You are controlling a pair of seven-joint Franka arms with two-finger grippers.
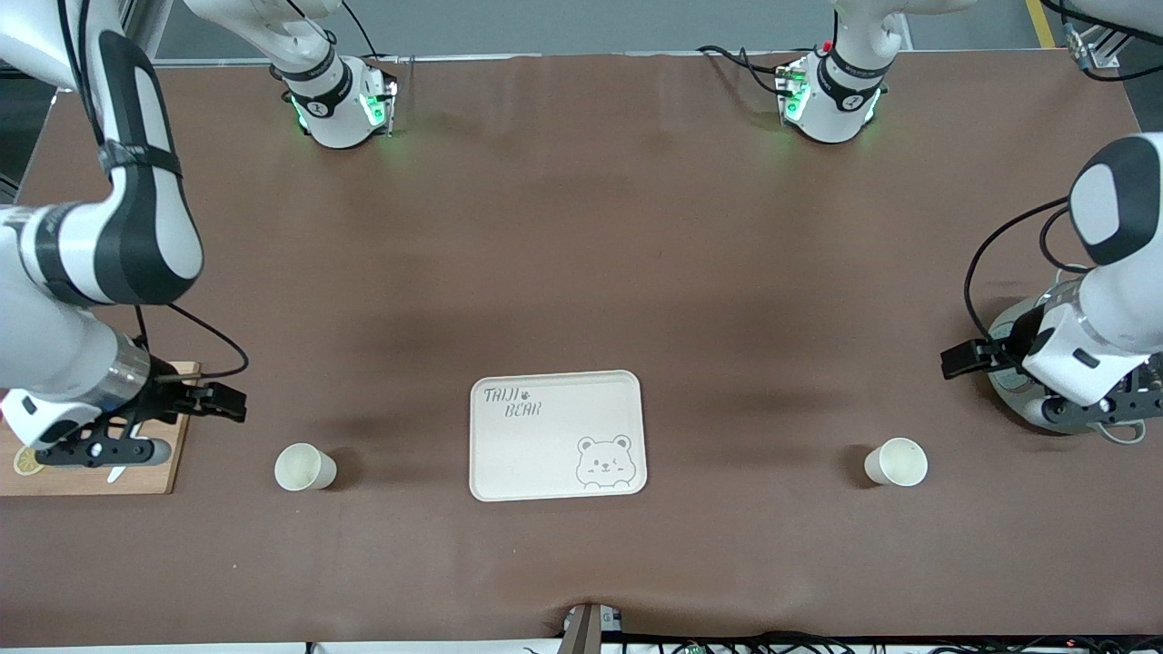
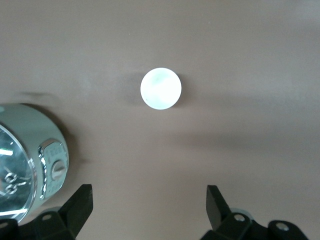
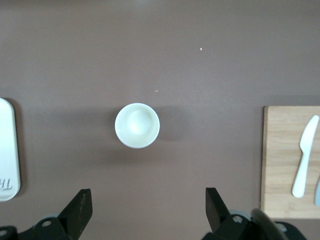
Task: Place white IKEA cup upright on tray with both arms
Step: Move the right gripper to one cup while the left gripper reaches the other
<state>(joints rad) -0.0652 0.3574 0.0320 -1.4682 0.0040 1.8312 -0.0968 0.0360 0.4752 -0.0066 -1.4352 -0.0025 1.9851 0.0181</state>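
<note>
The cream "TAIJI BEAR" tray (image 1: 556,436) lies in the middle of the table, near the front camera. One white cup (image 1: 304,467) stands upright beside it toward the right arm's end; it also shows in the right wrist view (image 3: 137,125), mouth up. A second white cup (image 1: 896,461) stands toward the left arm's end and shows in the left wrist view (image 2: 160,88) as a white disc. My right gripper (image 1: 223,401) (image 3: 148,202) is open and empty, up by the cutting board's edge. My left gripper (image 1: 951,361) (image 2: 149,200) is open and empty, above the table.
A wooden cutting board (image 1: 100,477) (image 3: 282,165) with a white knife (image 3: 304,156) and a lemon slice (image 1: 25,461) lies at the right arm's end. A round pale green appliance (image 1: 1016,386) (image 2: 30,150) sits under the left arm. The tray's edge shows in the right wrist view (image 3: 7,150).
</note>
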